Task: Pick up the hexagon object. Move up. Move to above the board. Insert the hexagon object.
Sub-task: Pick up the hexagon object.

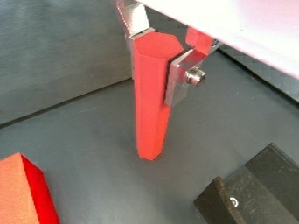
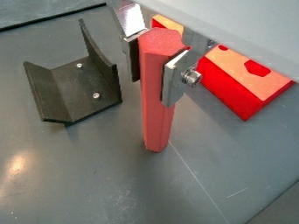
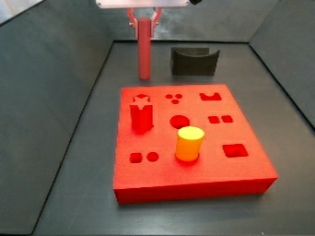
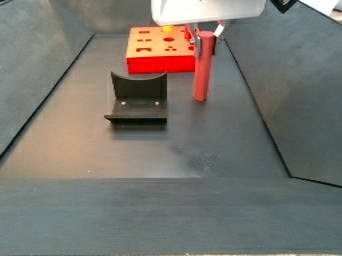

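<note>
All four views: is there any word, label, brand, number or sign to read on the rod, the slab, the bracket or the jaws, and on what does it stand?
No readable text in any view.
The hexagon object, held upright in the gripper beside the fixture: plain red.
The board: only shaped holes, no lettering.
The fixture: only pale screw heads, no marking.

Wrist views close on hand (image 1: 166,54); side views opposed.
</note>
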